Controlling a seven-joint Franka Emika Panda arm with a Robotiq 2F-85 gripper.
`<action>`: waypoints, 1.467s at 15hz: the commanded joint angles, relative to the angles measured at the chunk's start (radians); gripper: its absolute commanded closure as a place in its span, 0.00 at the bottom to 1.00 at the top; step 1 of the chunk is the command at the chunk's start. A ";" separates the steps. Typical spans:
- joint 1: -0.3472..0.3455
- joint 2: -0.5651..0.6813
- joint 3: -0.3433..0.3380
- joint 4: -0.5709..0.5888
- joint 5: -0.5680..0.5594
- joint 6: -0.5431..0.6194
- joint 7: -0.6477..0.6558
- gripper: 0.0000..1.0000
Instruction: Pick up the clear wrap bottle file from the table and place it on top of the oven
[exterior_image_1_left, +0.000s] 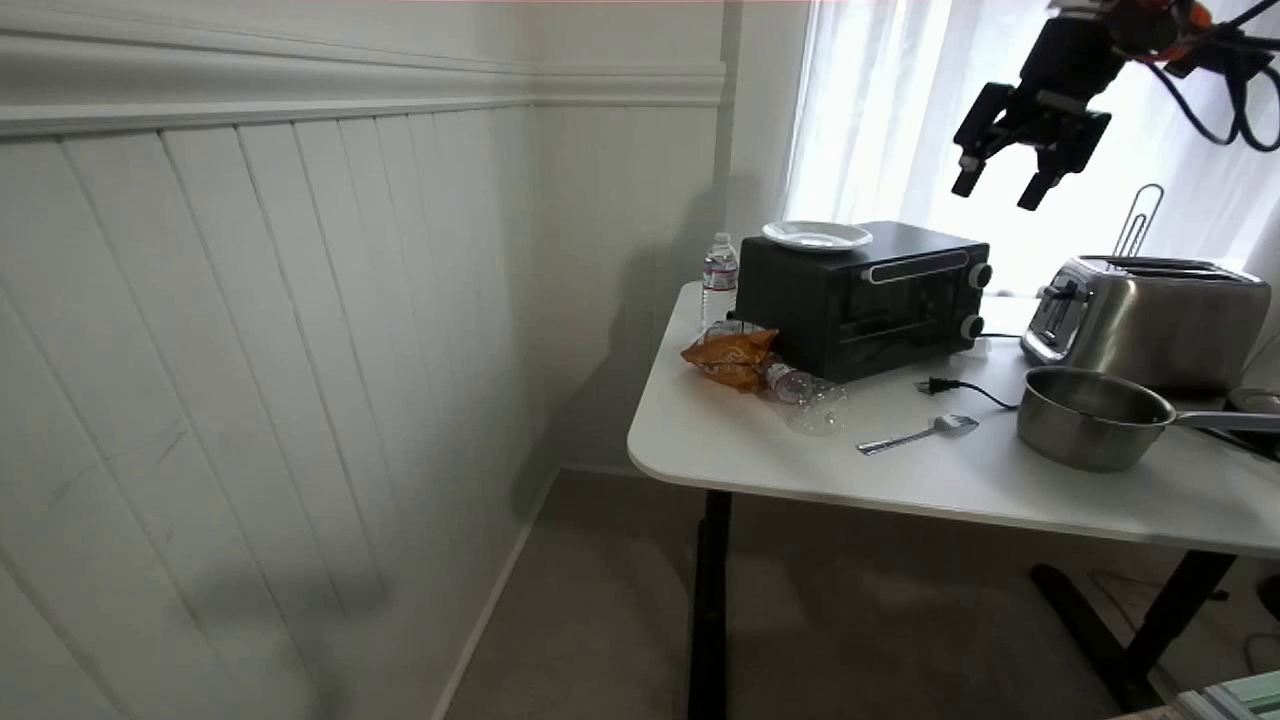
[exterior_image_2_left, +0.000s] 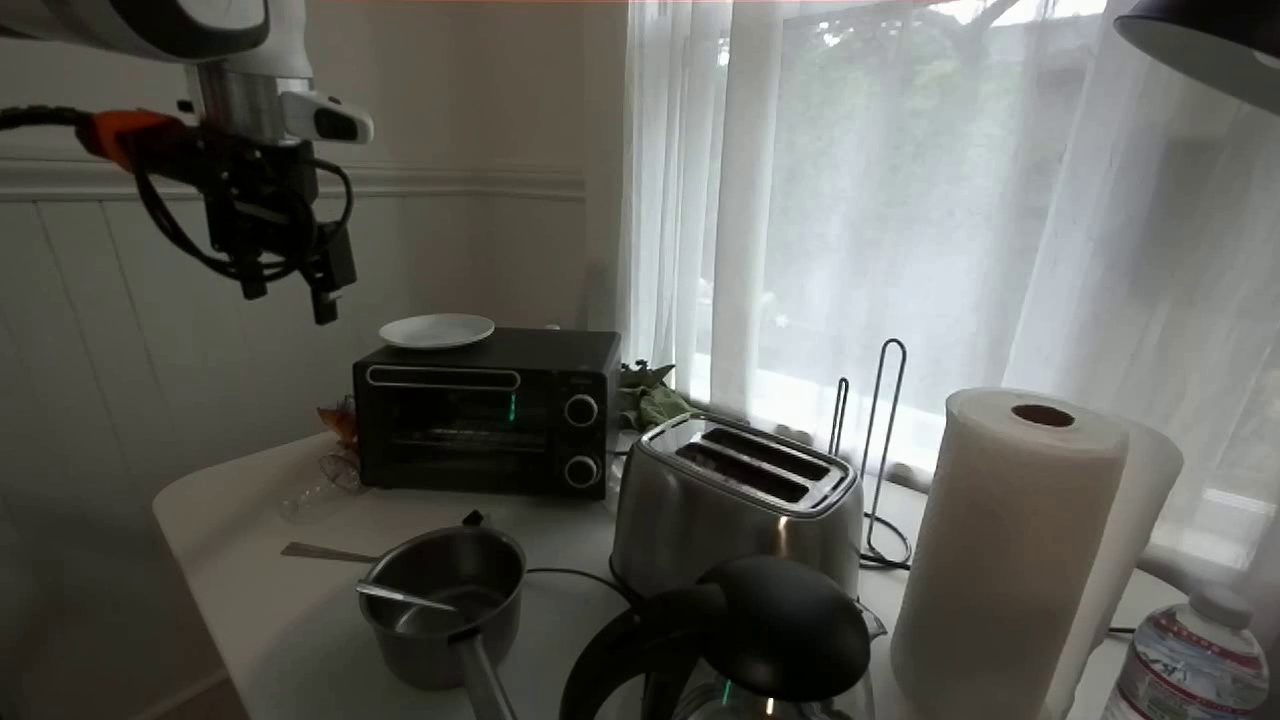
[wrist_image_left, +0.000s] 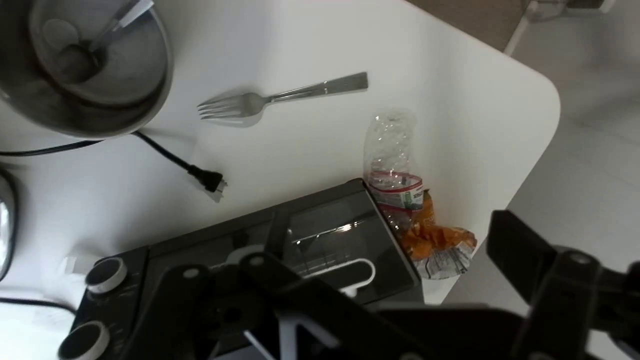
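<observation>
A utensil (exterior_image_2_left: 400, 597) leans in the pot (exterior_image_2_left: 410, 650); a fork (wrist_image_left: 252, 104) and a plug (wrist_image_left: 206, 178) lie near it. In an exterior view, the paper roll (exterior_image_2_left: 1005, 560) stands between the toaster (exterior_image_2_left: 735, 530) and a water bottle (exterior_image_2_left: 1190, 660). The snack bag (exterior_image_1_left: 733, 360) is orange, the plate (exterior_image_1_left: 816, 236) white, the curtain (exterior_image_2_left: 900, 200) sheer.

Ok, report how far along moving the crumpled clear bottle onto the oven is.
Nothing looks done: the bottle lies on the table. Nothing is in hand: the gripper hangs open and empty. Left: grasp, lift, and placement on the oven, whose top bears a plate.
</observation>
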 joint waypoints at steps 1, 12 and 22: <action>0.051 0.051 0.011 -0.069 0.138 0.132 0.008 0.00; 0.157 0.364 0.036 -0.128 0.529 0.576 -0.196 0.00; 0.117 0.452 0.064 -0.095 0.523 0.595 -0.259 0.00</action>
